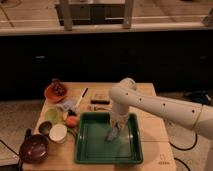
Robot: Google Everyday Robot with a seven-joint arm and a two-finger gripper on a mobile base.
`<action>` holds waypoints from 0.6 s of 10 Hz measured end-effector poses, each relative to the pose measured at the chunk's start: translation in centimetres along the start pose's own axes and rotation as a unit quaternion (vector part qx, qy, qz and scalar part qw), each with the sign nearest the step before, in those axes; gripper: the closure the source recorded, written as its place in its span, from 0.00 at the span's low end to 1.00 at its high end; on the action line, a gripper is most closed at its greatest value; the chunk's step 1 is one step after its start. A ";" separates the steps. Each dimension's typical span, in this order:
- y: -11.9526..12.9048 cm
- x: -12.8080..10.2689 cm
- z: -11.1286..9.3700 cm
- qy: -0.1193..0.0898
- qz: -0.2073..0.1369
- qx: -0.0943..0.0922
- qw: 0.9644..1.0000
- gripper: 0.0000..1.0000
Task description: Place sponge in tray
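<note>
My jaws are over the tray, but from this view I cannot tell whether they are clamped or have let go.

The wooden table [150, 95] fills the middle of the scene. My white arm [160, 106] reaches in over it from the right and bends down at the wrist. Under the wrist is the green tray [84, 150], on the near half of the table. My gripper [116, 129] hangs over the right of its centre, well above the floor.

To the left of the tray, and apart from it, stand a dark bowl [34, 148], an orange dish [54, 93] at the far corner and a white cup [58, 133].

The smallest thing is a pale shape at my gripper's tip, which I take to be the sponge [111, 137]. It is over the tray floor, well inside the walls.

I judge this to be the placing step, with the task nearly done. The next move calls for a clean release. Then I should lift straight up, clear of the tray wall, so the sponge is not dragged out.
</note>
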 end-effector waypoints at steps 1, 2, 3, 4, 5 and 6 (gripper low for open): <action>0.0 0.0 0.0 0.001 -0.002 0.001 1.000 0.86; 0.0 0.0 0.0 0.001 -0.003 0.000 1.000 0.86; 0.0 0.0 0.0 0.001 -0.003 0.000 1.000 0.86; 0.0 0.1 0.0 0.001 -0.003 0.000 1.000 0.86; 0.0 0.1 0.0 0.002 -0.004 0.000 1.000 0.86; 0.0 0.1 0.0 0.002 -0.005 0.000 1.000 0.89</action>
